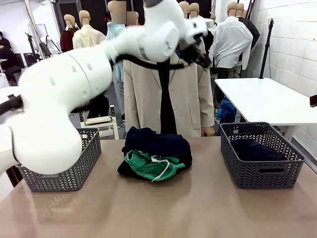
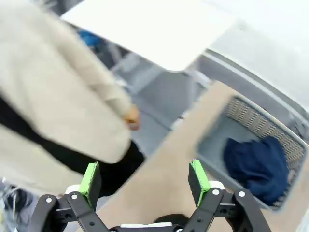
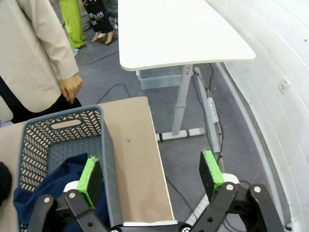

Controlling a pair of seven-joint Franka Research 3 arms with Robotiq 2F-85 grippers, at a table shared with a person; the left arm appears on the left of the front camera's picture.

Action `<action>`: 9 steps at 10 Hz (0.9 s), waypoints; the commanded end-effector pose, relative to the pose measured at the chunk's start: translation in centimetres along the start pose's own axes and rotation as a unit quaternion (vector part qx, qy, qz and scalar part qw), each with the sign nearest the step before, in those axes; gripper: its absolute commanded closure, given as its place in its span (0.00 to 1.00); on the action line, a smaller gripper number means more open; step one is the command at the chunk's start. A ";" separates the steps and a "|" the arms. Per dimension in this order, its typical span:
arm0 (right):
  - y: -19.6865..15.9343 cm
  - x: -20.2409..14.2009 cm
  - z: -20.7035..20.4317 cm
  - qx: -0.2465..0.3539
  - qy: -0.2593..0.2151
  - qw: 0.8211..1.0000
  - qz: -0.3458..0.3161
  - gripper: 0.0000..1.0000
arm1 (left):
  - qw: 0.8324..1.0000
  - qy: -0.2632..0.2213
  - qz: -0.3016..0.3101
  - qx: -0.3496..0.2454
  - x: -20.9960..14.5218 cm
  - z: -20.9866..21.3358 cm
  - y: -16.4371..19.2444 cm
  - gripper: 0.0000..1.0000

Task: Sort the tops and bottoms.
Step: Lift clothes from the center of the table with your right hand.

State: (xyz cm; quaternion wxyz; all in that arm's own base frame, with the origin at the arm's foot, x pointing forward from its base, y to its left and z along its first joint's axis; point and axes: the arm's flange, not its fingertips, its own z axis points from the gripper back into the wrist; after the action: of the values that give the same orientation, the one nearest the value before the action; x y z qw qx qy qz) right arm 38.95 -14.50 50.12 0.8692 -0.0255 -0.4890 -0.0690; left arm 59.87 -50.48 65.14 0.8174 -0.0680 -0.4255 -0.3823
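A pile of garments lies mid-table: a dark navy piece (image 1: 161, 143) on top, a bright green one with a white drawstring (image 1: 148, 166) in front, and black cloth (image 1: 128, 171) at the pile's lower left edge. Another navy garment (image 1: 255, 148) lies in the right grey basket (image 1: 260, 173), also seen as a navy garment (image 2: 260, 164) and a navy garment (image 3: 43, 191). My left gripper (image 1: 197, 52) hangs blurred, high above the pile; the left gripper (image 2: 145, 179) is open and holds nothing. My right gripper (image 3: 150, 173) is open over the basket's (image 3: 63, 126) outer edge.
A second grey basket (image 1: 81, 171) stands at the table's left, partly behind my left arm. A person in a beige blazer (image 1: 185, 99) stands at the far side, one hand (image 3: 71, 87) hanging near the right basket. A white table (image 3: 178, 34) stands beyond.
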 end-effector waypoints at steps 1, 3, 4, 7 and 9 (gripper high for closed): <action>0.1 0.0 0.1 0.000 0.006 1.000 -0.003 0.00 | 0.989 0.056 0.077 0.112 -23.9 11.9 -1.3 0.06; 0.1 0.0 0.1 0.000 0.006 1.000 -0.003 0.00 | 0.969 0.137 0.163 0.127 -35.3 15.1 -1.6 0.06; 0.1 0.0 0.1 0.000 0.006 1.000 -0.003 0.00 | 0.954 0.185 0.194 0.133 -40.1 16.8 -1.8 0.06; 0.1 0.0 0.1 0.000 0.006 1.000 -0.003 0.00 | 0.945 0.144 0.240 0.171 -46.9 19.2 -2.6 0.06; 0.1 0.0 0.1 0.000 0.006 1.000 -0.003 0.00 | 0.939 0.233 0.209 0.142 -10.4 3.0 5.5 0.06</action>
State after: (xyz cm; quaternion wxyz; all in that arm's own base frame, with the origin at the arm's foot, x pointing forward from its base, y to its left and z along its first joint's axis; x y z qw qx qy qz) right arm 38.95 -14.50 50.12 0.8693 -0.0256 -0.4888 -0.0690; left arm 55.98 -37.95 59.35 0.9574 0.0397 -0.2545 -0.1304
